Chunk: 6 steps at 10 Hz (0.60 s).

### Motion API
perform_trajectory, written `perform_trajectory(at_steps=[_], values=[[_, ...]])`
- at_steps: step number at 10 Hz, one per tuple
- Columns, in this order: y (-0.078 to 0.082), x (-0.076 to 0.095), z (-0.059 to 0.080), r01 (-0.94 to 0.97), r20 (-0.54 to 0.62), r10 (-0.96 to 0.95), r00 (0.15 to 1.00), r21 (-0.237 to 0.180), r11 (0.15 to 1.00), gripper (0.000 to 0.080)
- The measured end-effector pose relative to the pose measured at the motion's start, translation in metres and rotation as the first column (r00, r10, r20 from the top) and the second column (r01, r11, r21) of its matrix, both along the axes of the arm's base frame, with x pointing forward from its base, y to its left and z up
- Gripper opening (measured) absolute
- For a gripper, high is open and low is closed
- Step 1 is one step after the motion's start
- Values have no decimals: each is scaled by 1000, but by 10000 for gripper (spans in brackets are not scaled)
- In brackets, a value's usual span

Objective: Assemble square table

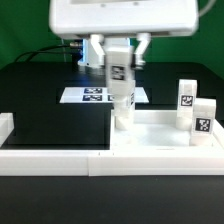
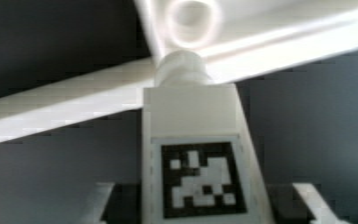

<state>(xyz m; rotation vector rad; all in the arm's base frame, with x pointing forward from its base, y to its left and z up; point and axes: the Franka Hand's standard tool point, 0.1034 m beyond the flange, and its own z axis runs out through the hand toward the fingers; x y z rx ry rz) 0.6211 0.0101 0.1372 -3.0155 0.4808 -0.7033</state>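
My gripper [image 1: 119,62] pinching leg [image 1: 120,88] upright, tag outward, tip still above and short of corner socket [image 2: 190,22] of tabletop slab [image 1: 150,135], apparently for insertion. Three other legs [image 1: 186,100] stand in the slab.

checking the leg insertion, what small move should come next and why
Probably ease the leg straight down and start twisting it into the socket. The end effector grips it upright, its lower tip still above the tabletop slab, and the wrist view shows that tip lined up just short of a round corner socket.
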Motion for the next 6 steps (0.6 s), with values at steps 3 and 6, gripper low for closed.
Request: perform_trajectory(at_steps=[3,6], values=[[-2,-2,-2,-17,20,17,1000,-17,1000,291],[-13,-10,-17,-37,89,43,995,-70,997,291]])
